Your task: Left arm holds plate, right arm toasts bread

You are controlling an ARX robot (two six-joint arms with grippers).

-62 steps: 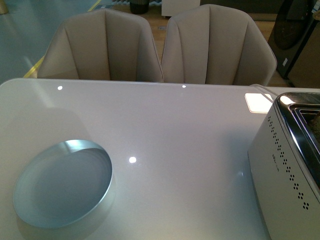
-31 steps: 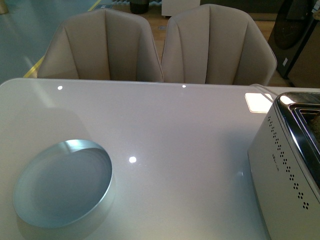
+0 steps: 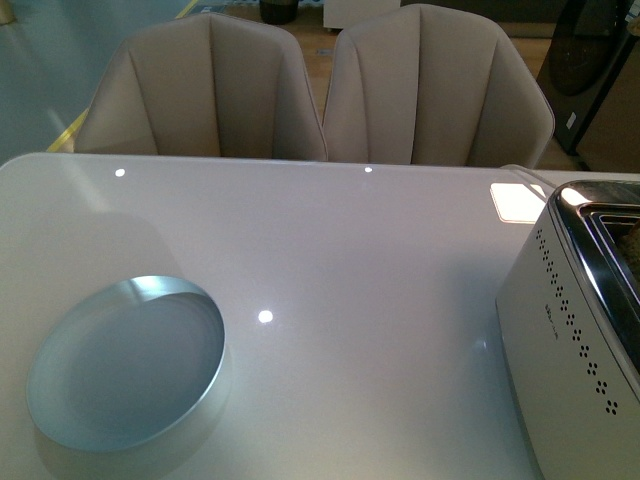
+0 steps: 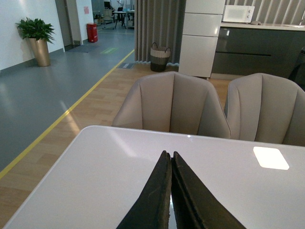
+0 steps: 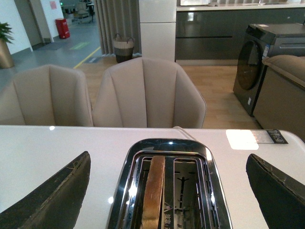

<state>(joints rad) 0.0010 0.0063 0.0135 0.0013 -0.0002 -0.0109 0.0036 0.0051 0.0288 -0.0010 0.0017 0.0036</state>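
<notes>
While the toaster [image 5: 169, 191] stands on the white bench [image 3: 350, 250], the bread [image 5: 151, 191] sits upright in one of its slots, the slot beside it bare; the right gripper [image 5: 169, 191] hangs above the toaster, jaws spread wide, holding nothing; the left gripper [image 4: 170, 164] is pressed closed on nothing — the plate [image 3: 125, 365] lies well apart from the toaster, across the bench from two beige chairs [image 3: 320, 90].
</notes>
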